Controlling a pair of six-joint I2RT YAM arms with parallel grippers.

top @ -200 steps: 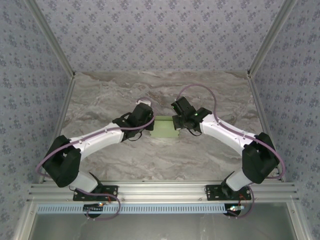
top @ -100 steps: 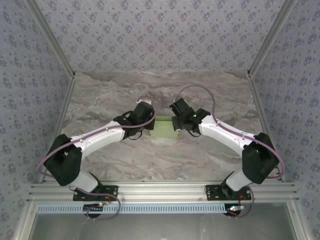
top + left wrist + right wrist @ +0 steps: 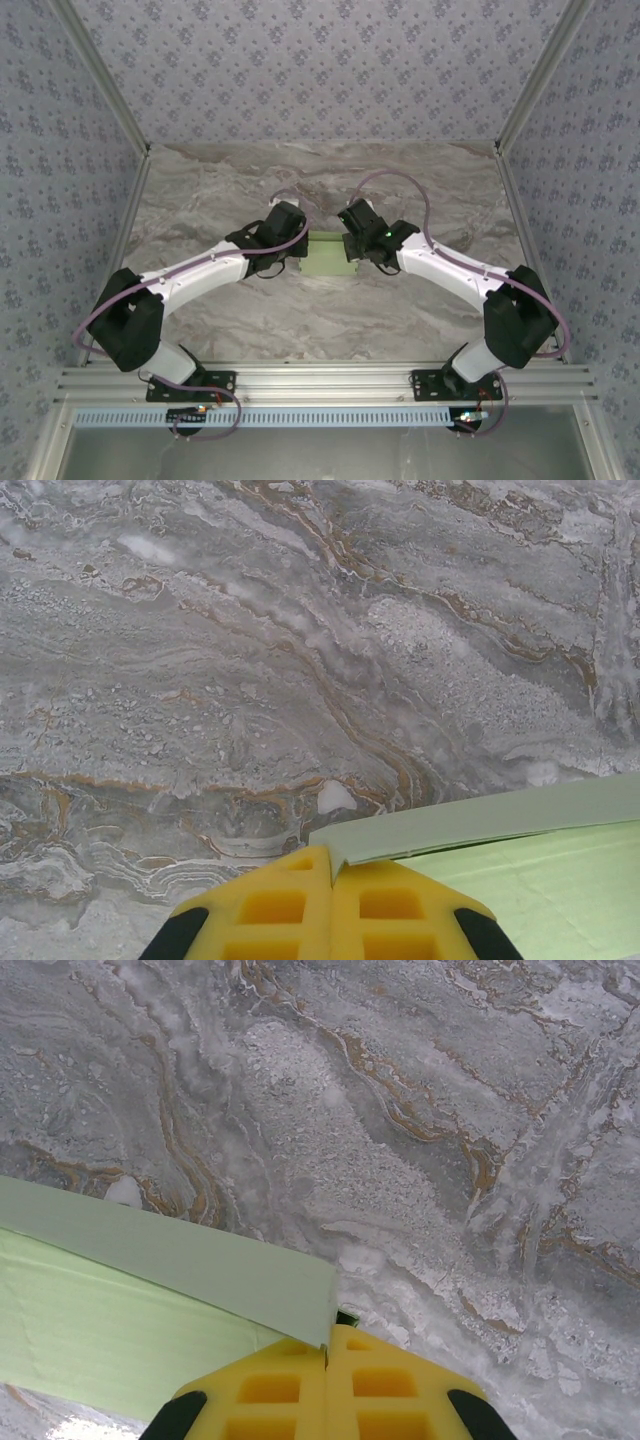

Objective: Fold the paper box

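Observation:
The pale green paper box is held above the marble table between my two arms. In the left wrist view its far flap stands up along a crease above the flat panel. The flap's left corner runs into the seam of my left gripper, whose yellow fingers are shut on it. My right gripper is shut on the flap's right corner, with the green panel below and to the left. From above, the left gripper and the right gripper sit at the box's two ends.
The marble table stretches behind and to both sides of the box. Patterned walls enclose it, with metal rails along the near edge by the arm bases.
Both wrists have turned slightly, still holding the flap's corners. The box stays in the same spot.

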